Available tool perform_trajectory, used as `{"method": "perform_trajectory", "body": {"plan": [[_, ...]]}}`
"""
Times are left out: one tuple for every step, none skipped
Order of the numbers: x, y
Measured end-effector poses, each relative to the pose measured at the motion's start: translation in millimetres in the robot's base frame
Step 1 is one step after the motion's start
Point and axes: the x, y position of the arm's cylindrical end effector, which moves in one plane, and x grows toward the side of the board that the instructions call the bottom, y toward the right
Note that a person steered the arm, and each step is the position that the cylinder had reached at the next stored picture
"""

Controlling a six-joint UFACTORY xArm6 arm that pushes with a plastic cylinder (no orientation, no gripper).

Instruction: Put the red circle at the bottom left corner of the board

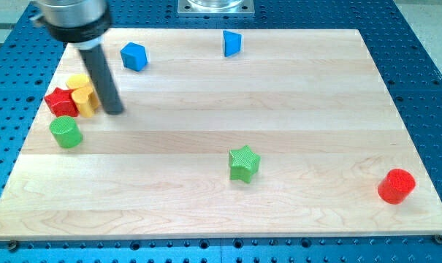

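Observation:
The red circle is a short red cylinder near the board's bottom right corner. My tip is at the view's left, far from the red circle, just right of a cluster of a red star and two yellow blocks. A green cylinder stands just below that cluster, to the lower left of my tip.
A green star lies at bottom centre. A blue cube and a blue wedge-like block lie near the top edge. The wooden board sits on a blue perforated table.

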Motion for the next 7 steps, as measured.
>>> {"method": "perform_trajectory", "body": {"plan": [[0,128],[4,272],[34,401],[101,486],[155,486],[177,457],[176,408]]}}
